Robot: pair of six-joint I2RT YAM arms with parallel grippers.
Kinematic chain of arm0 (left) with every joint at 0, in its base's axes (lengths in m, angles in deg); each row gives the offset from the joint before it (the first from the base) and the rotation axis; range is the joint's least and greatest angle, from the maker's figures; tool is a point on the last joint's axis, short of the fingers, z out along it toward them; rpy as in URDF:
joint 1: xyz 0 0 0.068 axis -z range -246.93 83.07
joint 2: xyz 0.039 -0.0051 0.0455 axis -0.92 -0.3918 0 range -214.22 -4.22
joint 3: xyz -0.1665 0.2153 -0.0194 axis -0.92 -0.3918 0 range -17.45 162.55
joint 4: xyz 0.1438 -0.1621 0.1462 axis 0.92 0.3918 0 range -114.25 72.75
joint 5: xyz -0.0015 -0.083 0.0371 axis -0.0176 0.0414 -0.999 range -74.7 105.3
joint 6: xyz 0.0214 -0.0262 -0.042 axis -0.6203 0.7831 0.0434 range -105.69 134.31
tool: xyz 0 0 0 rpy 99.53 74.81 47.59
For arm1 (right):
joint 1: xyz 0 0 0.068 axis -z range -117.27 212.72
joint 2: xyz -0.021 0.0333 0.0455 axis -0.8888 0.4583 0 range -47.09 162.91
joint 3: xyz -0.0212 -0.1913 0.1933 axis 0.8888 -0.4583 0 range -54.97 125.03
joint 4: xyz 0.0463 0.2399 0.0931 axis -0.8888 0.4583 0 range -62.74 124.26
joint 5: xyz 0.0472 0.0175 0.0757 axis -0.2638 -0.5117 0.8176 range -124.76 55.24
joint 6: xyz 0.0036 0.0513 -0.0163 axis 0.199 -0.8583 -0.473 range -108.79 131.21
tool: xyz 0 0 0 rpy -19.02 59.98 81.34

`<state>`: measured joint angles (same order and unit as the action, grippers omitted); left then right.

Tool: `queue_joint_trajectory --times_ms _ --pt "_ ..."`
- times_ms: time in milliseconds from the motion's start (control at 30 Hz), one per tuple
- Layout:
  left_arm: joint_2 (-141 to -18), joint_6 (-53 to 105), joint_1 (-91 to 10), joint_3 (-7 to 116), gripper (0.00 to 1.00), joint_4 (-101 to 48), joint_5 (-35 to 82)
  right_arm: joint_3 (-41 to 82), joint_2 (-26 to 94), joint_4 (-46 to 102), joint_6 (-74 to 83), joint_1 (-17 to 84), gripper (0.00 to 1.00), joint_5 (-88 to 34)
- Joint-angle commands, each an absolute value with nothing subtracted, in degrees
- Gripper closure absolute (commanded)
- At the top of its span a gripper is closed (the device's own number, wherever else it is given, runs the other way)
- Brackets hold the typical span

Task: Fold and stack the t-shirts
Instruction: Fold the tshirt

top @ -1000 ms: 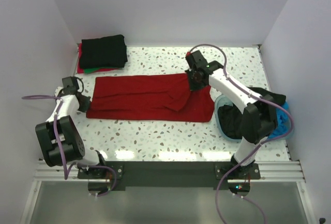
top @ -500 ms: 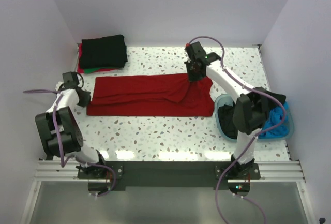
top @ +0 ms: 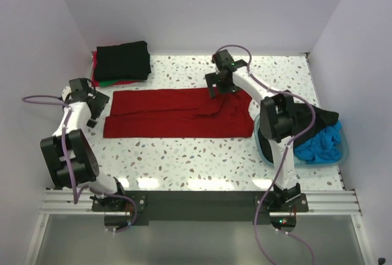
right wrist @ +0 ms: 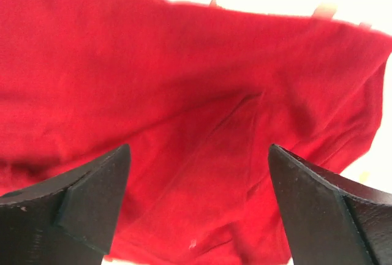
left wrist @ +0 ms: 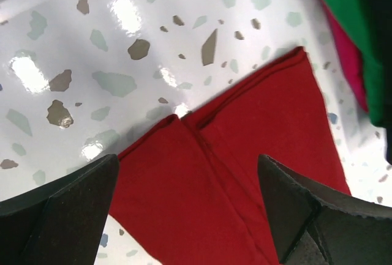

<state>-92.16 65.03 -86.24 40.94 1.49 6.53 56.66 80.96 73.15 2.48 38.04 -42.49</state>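
**A:** left gripper [left wrist: 187, 167] was spread wide and empty, hovering over the left-end corner of the dark red cotton t-shirt [top: 177, 113]. right gripper [right wrist: 199, 155] was the same: fingers well apart, nothing held, above the shirt's far right end.

**B:** Where did the shirt sit?

**A:** It lay as a long flat band on the speckled white tabletop [top: 184, 155], between the folded black-topped stack [top: 122, 61] far left and the translucent teal plastic basin [top: 340, 155] at right.

**B:** Risks?

**A:** The left corner showed layered edges, so a pinch could catch only the top layer and the fold would open. The diagonal ridge under the right gripper could get pressed into a crease. An uneven lift would likely skew the band.
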Motion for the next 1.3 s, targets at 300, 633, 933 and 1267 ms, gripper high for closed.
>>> queue_joint_trajectory --times_ms 300,633,933,1267 --pt "-71.8 56.0 -85.7 26.9 0.0 5.8 10.1 22.9 52.7 55.3 -7.4 32.1 0.01 -23.9" --pt "-70.8 54.0 -85.7 26.0 0.0 8.7 8.7 26.3 59.0 55.2 -10.6 28.7 0.01 -27.8" --pt "-70.8 53.9 -85.7 26.9 0.0 9.1 7.0 26.7 61.8 53.4 -11.3 28.4 0.01 -28.4" --pt "-70.7 54.1 -85.9 30.9 0.0 11.8 3.6 38.3 70.0 54.6 -12.5 28.4 0.01 -30.9"
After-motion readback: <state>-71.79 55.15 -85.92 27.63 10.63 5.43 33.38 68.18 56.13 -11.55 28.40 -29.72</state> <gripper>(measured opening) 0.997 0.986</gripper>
